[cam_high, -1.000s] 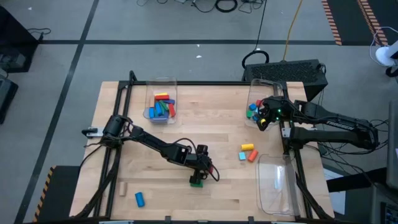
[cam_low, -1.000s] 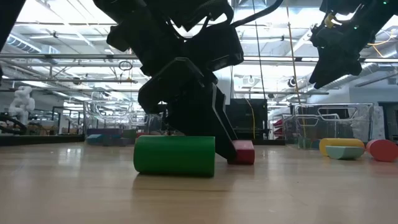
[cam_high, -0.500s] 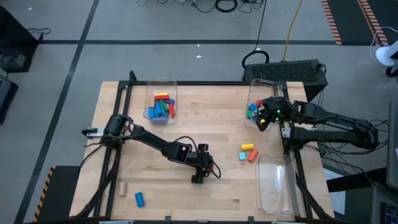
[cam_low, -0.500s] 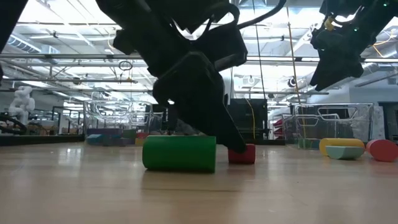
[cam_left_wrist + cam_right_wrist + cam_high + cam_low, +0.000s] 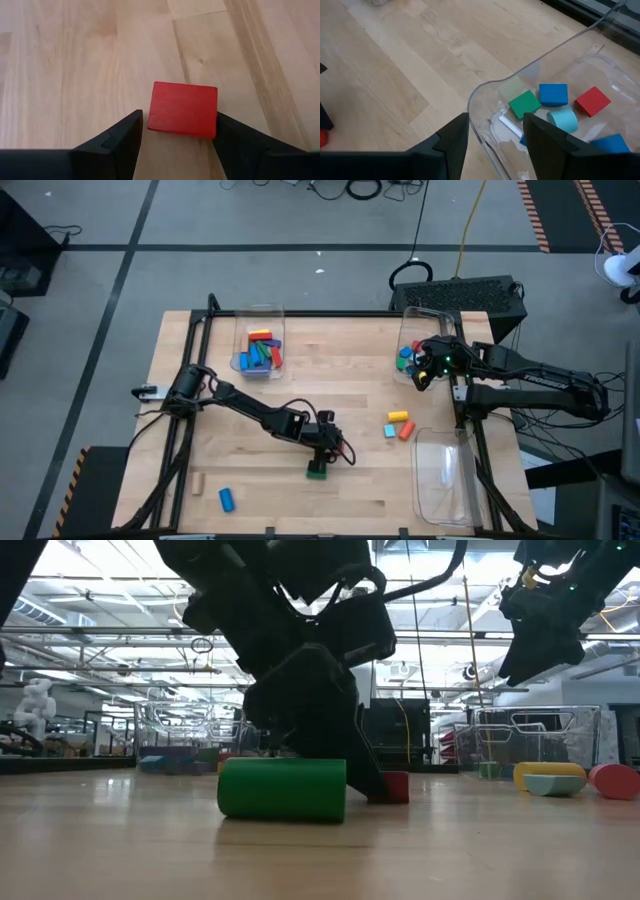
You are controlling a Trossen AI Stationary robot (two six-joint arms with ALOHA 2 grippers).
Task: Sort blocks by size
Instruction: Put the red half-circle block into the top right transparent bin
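Observation:
A red block [image 5: 183,109] lies flat on the table, near the front and a little left of the middle, and my left gripper [image 5: 179,117] is shut on it. A green cylinder [image 5: 282,789] lies on its side just in front of that gripper [image 5: 322,450]; in the low view the red block [image 5: 395,786] shows just to its right. My right gripper [image 5: 495,135] stands open in the air over the far right clear bin [image 5: 485,95], which holds several blocks, and has nothing between its fingers. My left gripper has the red block's two opposite sides [image 5: 212,115] between its two fingers [image 5: 125,135]. The fingers come slanting down from the table's left. The block lies flat on the table with its top face up.
A clear bin [image 5: 258,350] with several blocks stands at the far left. An empty clear bin [image 5: 445,480] lies at the near right edge. Yellow, light blue and orange blocks [image 5: 398,425] lie right of centre. A blue cylinder [image 5: 226,500] and a plain wood block [image 5: 198,483] lie near left.
My left gripper has stayed over the same spot and drawn its fingers in on the red block. The block stays on the table.

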